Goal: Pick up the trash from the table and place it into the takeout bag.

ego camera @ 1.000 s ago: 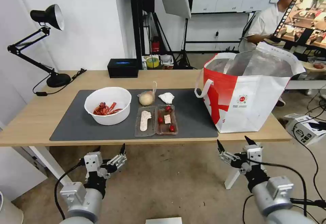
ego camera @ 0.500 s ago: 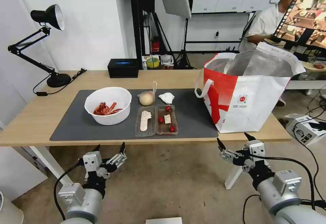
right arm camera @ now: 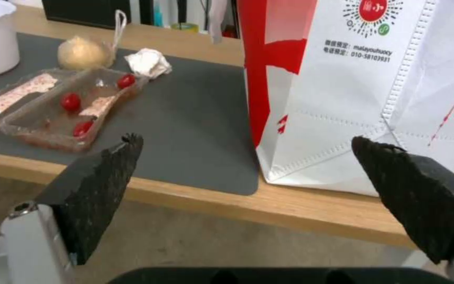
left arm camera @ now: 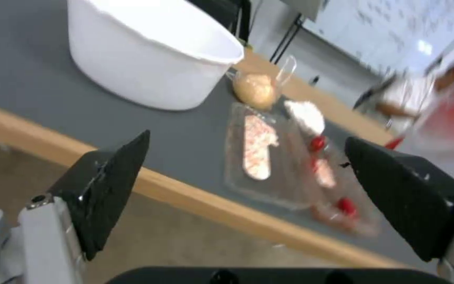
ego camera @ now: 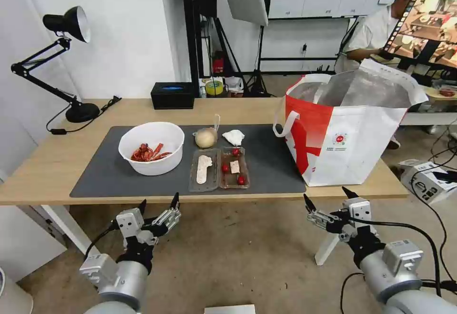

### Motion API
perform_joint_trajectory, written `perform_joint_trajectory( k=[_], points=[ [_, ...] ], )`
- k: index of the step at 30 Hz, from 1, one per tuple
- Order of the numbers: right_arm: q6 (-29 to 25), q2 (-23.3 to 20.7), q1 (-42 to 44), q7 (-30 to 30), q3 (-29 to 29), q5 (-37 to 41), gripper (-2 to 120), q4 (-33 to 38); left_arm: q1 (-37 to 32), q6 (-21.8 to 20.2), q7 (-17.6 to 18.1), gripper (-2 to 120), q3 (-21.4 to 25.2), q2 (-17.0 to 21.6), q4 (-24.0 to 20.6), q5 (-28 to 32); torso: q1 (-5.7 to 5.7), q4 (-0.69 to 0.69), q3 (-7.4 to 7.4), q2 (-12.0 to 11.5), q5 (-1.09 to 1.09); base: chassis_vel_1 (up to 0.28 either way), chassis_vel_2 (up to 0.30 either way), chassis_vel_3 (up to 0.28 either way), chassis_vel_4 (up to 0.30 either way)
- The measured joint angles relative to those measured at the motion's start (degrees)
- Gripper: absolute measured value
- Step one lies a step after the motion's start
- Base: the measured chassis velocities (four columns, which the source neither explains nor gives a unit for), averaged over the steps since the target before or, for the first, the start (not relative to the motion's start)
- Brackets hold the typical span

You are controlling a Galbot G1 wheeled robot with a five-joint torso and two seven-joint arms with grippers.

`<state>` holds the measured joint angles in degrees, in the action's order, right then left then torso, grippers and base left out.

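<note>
Below the table's near edge, the left gripper and right gripper hung empty with fingers apart, the trash untouched on the grey mat beside the takeout bag, so the first pick apparently called for rising and reaching toward the clear tray.

White bowl, red shells; red-and-white takeout bag.

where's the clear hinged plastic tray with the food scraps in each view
Head view: clear hinged plastic tray at mid-picture, on the dark grey mat near the table's front edge.
Left wrist view: tray centre, framed between the open left gripper's fingers.
Right wrist view: tray at the left.
Shared landmark: crumpled white tissue just beyond the tray.
</note>
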<state>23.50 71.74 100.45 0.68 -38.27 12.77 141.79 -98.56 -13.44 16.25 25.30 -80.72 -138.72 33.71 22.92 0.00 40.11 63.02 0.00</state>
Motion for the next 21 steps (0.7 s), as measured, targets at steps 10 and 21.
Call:
perform_joint_trajectory(
  k=[10, 21],
  points=[
    [-0.02, -1.01, 0.07, -0.25, 0.28, -0.13, 100, 0.0, 9.1, 1.29, 17.09, 100, -4.73, 0.01, 0.08, 30.96, 0.0, 0.0, 0.0, 0.0, 0.0, 0.0, 0.0, 0.0, 0.0],
    [-0.06, -0.86, 1.29, -0.33, -0.6, -0.32, 100, 0.48, 16.98, 2.85, 19.48, 100, -12.22, 3.49, 7.45, 37.02, 0.0, 0.0, 0.0, 0.0, 0.0, 0.0, 0.0, 0.0, 0.0]
  ],
)
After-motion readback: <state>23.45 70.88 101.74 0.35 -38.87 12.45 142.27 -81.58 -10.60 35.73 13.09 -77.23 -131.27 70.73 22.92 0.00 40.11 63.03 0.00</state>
